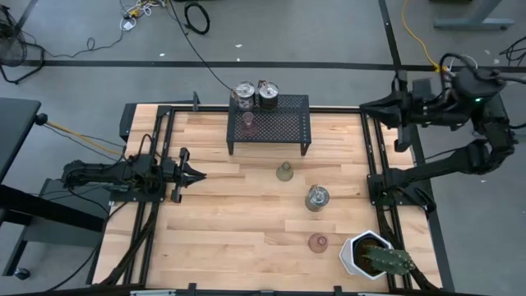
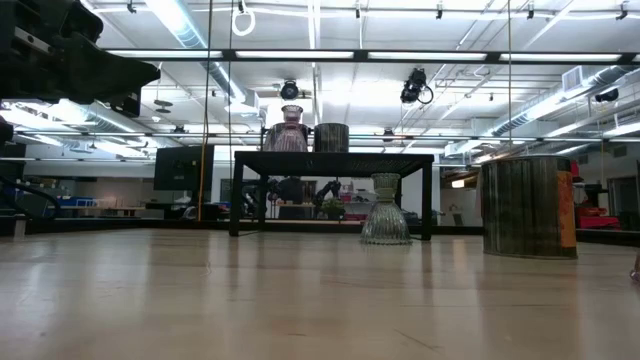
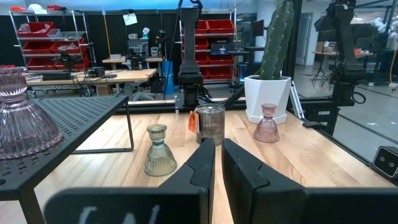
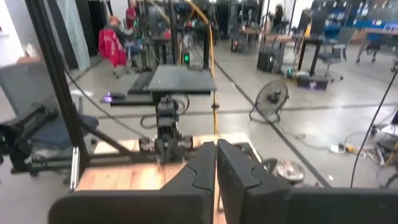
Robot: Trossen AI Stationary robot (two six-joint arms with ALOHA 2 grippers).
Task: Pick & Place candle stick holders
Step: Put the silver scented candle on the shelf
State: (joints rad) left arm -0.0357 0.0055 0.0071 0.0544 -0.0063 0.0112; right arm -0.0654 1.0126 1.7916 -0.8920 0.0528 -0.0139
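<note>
- Judging by looks, the olive-green glass holder (image 1: 284, 172) is light, stiff, slick and breakable; its waist between flared foot and cup seems the safest place to pinch, gently.
- Sitting near the table's middle, just in front of the black mesh rack (image 1: 289, 123), it is the tabletop holder closest to the left gripper (image 1: 196, 173), which points towards it from the left side with bare wood between them.
- Closing is already done on that gripper: its fingers (image 3: 202, 163) sit nearly together, holding nothing, so they would need to spread before any grasp.
- The silvery metallic holder (image 1: 317, 198) stands a little nearer the front edge than the green one, towards the right; it looks heavier and rigid, with smooth sides, so a grip across its body should hold.
- A pink glass holder (image 1: 318, 242) stands near the front edge, just beside the white cactus pot (image 1: 362, 252); fragile like the green one, and the pot crowds one side.
- On the rack top are two more silvery holders (image 1: 256, 94) at the far edge and another pink glass holder (image 1: 247, 123) just in front of them.
- The right gripper (image 4: 216, 163) is pinched shut and empty, moving near the table's far right corner, well apart from every holder.
</note>
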